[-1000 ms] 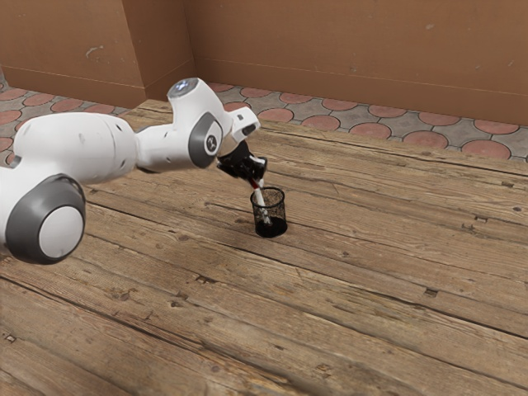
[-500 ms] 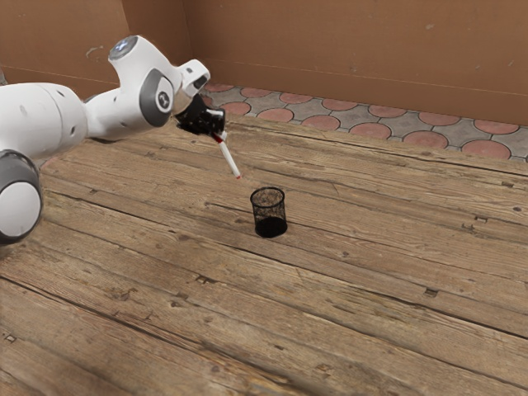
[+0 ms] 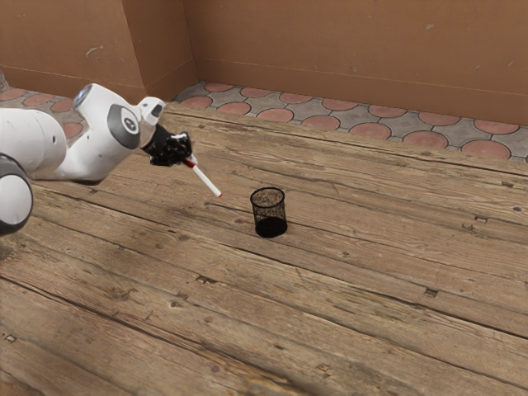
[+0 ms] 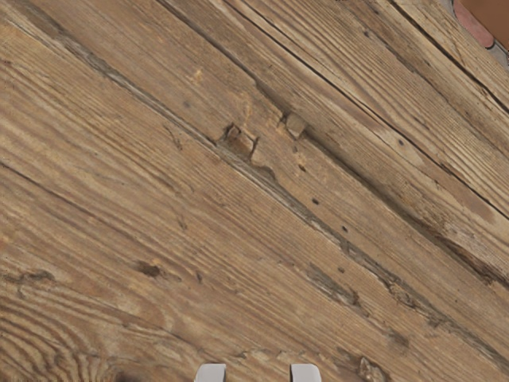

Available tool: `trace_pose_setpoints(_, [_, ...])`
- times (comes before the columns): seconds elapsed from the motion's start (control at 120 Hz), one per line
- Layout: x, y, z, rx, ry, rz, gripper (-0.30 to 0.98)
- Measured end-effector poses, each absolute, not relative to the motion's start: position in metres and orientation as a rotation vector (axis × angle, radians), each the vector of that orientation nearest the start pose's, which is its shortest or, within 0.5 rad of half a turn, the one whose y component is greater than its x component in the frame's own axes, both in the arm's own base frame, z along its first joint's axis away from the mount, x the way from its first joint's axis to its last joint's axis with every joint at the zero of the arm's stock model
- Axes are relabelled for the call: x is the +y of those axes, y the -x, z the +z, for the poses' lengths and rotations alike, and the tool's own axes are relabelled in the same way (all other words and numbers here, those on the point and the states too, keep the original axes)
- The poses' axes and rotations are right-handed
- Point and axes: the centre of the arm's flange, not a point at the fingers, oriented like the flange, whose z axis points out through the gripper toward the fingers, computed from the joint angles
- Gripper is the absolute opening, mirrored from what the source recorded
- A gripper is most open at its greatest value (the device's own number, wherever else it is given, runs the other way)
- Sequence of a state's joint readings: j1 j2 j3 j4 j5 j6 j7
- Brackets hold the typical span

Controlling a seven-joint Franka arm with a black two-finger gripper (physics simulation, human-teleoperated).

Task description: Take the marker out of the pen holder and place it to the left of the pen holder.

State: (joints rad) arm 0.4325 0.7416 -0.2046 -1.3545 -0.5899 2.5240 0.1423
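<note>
The table (image 3: pixel 371 313) slopes under me at an angle in the wrist view, so I could misjudge its height: too low, and I'd jam the marker (image 3: pixel 208 181) into the planks; too high, and it would drop, bounce and roll.

My arm (image 3: pixel 33 144) could swing too far towards nine o'clock in the exterior view and set the marker well away from the pen holder (image 3: pixel 270 227). "Left" could also be read from the wrong side, as the marker lies at ten o'clock from the holder in that view.

The holder stands upright and looks light; should I swing back towards four o'clock, the marker's free end could clip its rim and tip it.

The marker is out of the holder, slanting from my gripper (image 3: pixel 191 159) towards five o'clock. I judge my fingers (image 4: pixel 211 372) to be pinching it near its upper end, with a gap between them as wide as its barrel. A hold so near one end could let it pivot when its red tip (image 3: pixel 220 195) meets wood, and its round body could roll once let go.

Counted: one table, one arm, one pen holder, one gripper, one marker, two fingers, one red tip.
</note>
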Motion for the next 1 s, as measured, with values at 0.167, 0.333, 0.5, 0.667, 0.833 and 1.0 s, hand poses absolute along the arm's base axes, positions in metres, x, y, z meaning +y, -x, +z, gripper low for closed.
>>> trace_pose_setpoints(0.167, [0.261,-0.724,0.299,-1.395,3.348,-0.926,-0.01])
trace_pose_setpoints(0.333, [0.283,-0.711,0.255,-1.779,3.329,-0.879,0.02])
trace_pose_setpoints(0.5, [0.288,-0.707,0.235,-1.917,3.313,-0.84,0.13])
trace_pose_setpoints(0.667, [0.299,-0.704,0.233,-1.889,3.301,-0.834,0.36])
trace_pose_setpoints(0.833, [0.325,-0.691,0.25,-1.702,3.303,-0.781,0.54])
trace_pose_setpoints(1.0, [0.226,-0.665,0.466,-0.861,3.463,-0.694,0.62])
